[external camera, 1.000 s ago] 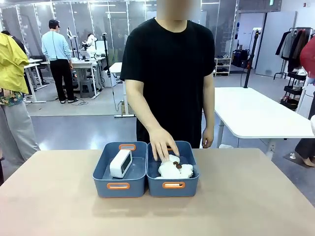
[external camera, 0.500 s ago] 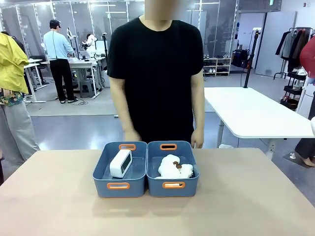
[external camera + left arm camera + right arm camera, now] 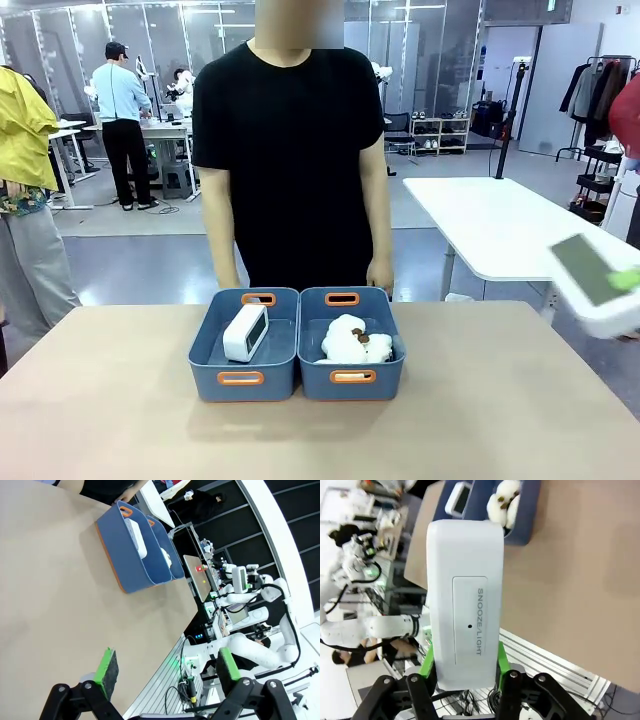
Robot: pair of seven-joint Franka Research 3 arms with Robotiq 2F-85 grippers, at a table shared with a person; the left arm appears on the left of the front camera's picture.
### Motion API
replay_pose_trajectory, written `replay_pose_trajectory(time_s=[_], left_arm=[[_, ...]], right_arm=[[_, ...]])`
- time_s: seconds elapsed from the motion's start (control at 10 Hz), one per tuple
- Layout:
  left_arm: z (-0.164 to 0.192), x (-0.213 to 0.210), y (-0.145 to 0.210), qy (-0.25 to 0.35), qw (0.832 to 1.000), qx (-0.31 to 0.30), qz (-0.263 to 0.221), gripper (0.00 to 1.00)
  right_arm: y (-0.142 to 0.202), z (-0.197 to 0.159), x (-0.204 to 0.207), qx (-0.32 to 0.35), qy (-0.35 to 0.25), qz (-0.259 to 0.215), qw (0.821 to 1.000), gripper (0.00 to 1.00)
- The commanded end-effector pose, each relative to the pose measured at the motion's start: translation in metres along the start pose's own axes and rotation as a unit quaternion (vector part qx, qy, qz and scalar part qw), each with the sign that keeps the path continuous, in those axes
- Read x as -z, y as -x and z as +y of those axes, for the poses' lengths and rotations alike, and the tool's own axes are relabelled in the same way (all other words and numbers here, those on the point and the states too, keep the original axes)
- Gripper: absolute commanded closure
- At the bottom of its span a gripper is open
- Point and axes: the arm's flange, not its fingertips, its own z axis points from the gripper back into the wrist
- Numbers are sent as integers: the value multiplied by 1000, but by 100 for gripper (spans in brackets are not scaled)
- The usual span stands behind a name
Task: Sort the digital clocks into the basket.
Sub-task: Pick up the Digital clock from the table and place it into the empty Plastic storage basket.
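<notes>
The left claw is spread wide, well apart from the basket. The basket holds one clock already. Far right of the basket, the right claw pinches the other clock. I think it must carry it over the basket and let go.

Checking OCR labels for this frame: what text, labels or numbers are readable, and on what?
"SNOOZE/LIGHT": on the long button of the held digital clock, gripped by the right pincer; the print runs sideways in the right wrist view.
Screen of the other digital clock, in the left basket: too small to read.
Held clock's screen in the front view: blurred, unreadable.
Nothing else legible.
</notes>
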Motion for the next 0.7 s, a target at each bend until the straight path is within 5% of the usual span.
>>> replay_pose_trajectory(time_s=[0.0, 0.2, 0.6], left_arm=[[-2, -2, 0, -2, 1000, 2, 2, 0], [-2, -2, 0, -2, 1000, 2, 2, 0], [-2, -2, 0, -2, 1000, 2, 2, 0]], right_arm=[[-85, 34, 39, 5, 56, 81, 995, 48], [-128, 85, 110, 0, 72, 157, 985, 48], [-204, 147, 270, 24, 134, 174, 975, 48]])
